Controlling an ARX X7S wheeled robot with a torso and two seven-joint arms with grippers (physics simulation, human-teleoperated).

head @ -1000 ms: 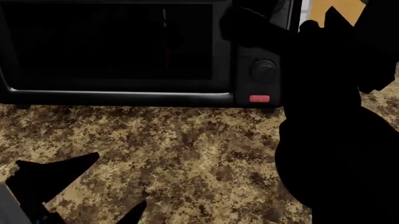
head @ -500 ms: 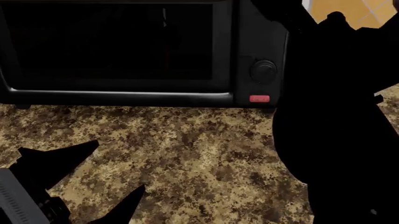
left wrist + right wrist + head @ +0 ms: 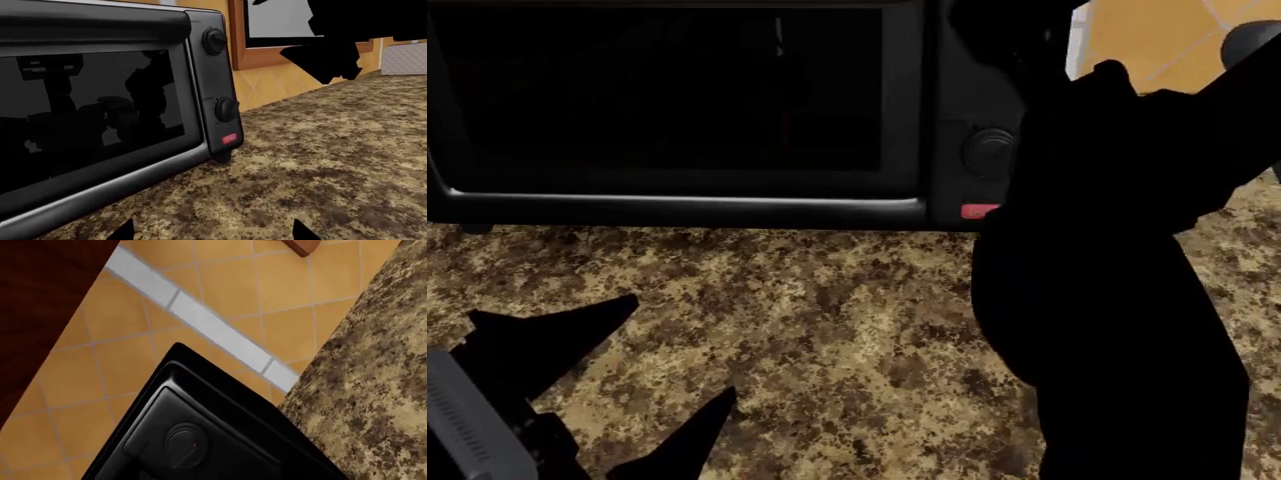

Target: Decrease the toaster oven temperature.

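The toaster oven [image 3: 681,110] stands on the granite countertop [image 3: 827,330], directly ahead of my left claw [image 3: 627,390]. That claw is released: its two fingers are spread above the bare counter, well apart from the oven door. My right arm [image 3: 1121,300] rises beside the oven's control panel, partly covering the red button [image 3: 229,138]. My right claw's state cannot be determined. Its wrist camera shows one round knob [image 3: 183,440] near it, in front of the orange tiled wall [image 3: 220,290].
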